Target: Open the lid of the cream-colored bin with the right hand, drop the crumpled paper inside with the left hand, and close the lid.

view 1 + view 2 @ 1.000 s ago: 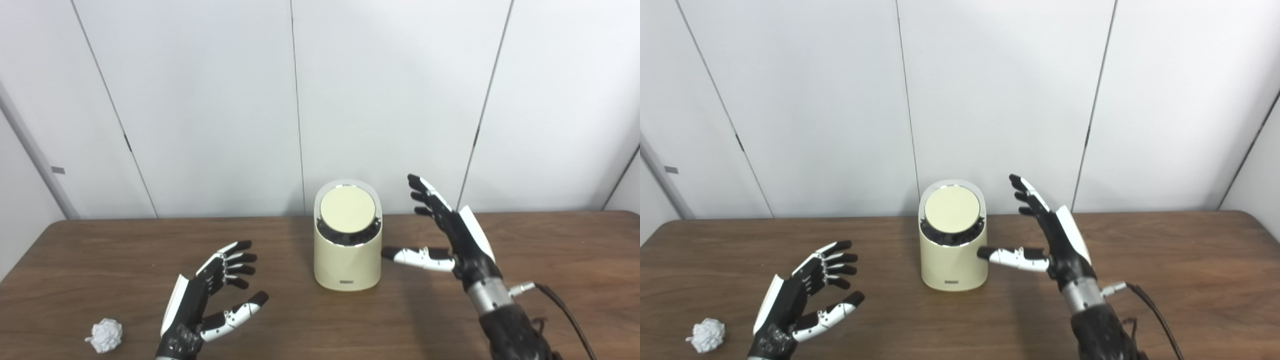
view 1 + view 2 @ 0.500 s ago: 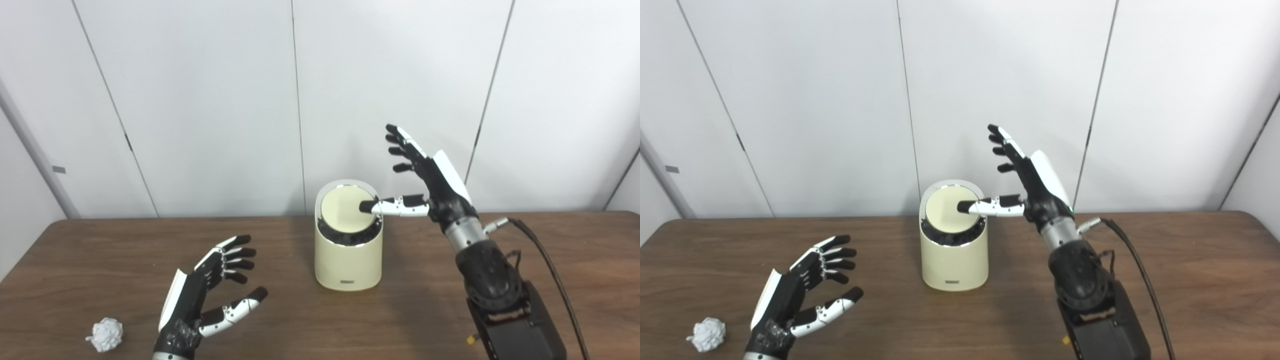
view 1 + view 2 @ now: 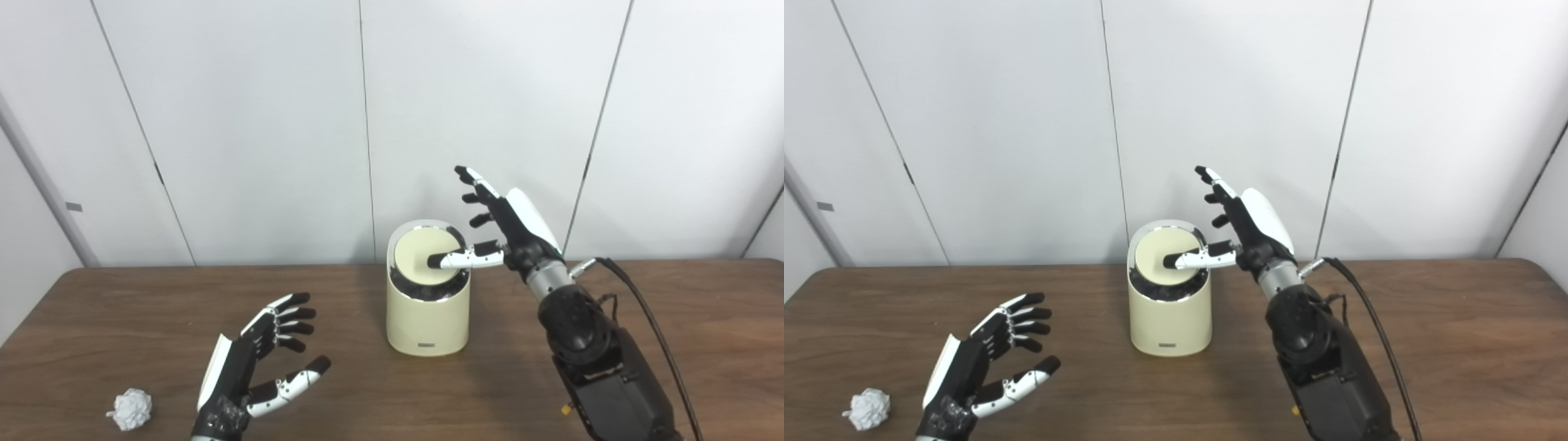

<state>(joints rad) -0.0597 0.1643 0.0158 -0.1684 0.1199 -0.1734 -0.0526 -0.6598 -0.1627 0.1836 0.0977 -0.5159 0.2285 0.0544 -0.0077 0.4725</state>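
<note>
A cream-colored bin point(image 3: 427, 320) stands mid-table near the wall, its round lid point(image 3: 418, 259) down and tilted toward me. My right hand point(image 3: 508, 225) hovers at the bin's upper right, open, its thumb laid across the lid's right part and its fingers raised above the rim. A crumpled white paper ball point(image 3: 131, 410) lies at the front left of the table. My left hand point(image 3: 257, 361) is open, palm facing right, a little right of the paper and apart from it.
The brown wooden table point(image 3: 674, 318) runs the full width of the view, with white wall panels close behind the bin. A black cable point(image 3: 649, 318) trails from the right forearm over the table's right side.
My right hand rose from beside the bin's right wall to above its rim and moved left, bringing the thumb onto the lid. The left hand and paper have stayed nearly still.
</note>
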